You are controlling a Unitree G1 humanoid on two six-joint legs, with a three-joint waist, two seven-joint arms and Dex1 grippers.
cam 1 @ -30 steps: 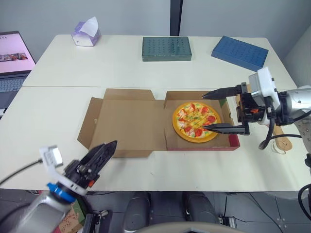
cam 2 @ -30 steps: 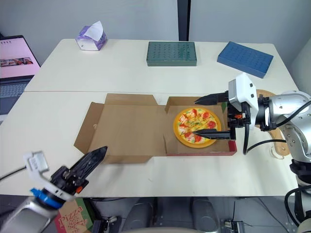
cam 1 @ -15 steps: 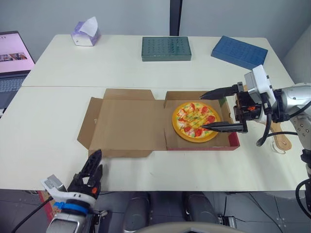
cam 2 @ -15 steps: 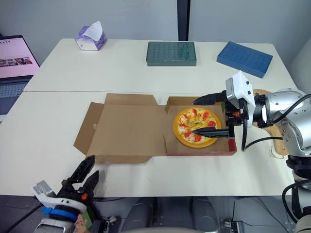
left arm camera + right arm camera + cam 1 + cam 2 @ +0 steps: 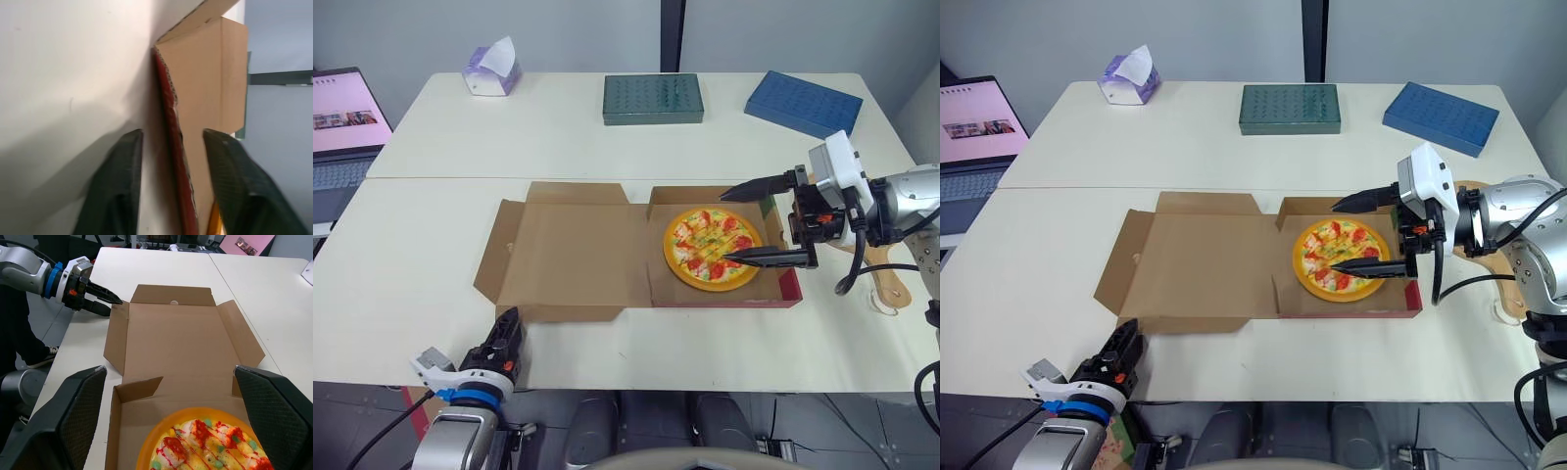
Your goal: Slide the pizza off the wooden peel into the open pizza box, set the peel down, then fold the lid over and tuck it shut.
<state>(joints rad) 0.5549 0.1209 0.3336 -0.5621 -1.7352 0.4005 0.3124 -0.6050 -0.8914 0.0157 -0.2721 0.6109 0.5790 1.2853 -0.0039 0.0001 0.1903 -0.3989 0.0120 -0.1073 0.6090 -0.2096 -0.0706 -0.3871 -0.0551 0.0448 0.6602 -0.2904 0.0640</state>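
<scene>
The pizza (image 5: 710, 245) lies in the base of the open cardboard box (image 5: 783, 294), whose lid (image 5: 573, 255) is spread flat to its left. My right gripper (image 5: 726, 228) hovers open over the pizza, one finger at the base's far edge and one at its near side. The wooden peel (image 5: 884, 277) rests on the table behind that arm. My left gripper (image 5: 509, 318) sits low at the table's front edge by the lid's front left corner. In the left wrist view its fingers (image 5: 117, 186) stand narrowly apart on either side of the lid's edge (image 5: 171, 112), without touching it.
At the back of the table are a tissue box (image 5: 491, 70), a green case (image 5: 653, 98) and a blue case (image 5: 813, 103). A laptop (image 5: 342, 113) stands off the table's left side. The table's front edge runs some way in front of the lid's front flap.
My left gripper has dropped from a raised spot at the front left to the table's front edge near the lid's corner, and its fingers have narrowed. The right gripper stays over the pizza.
</scene>
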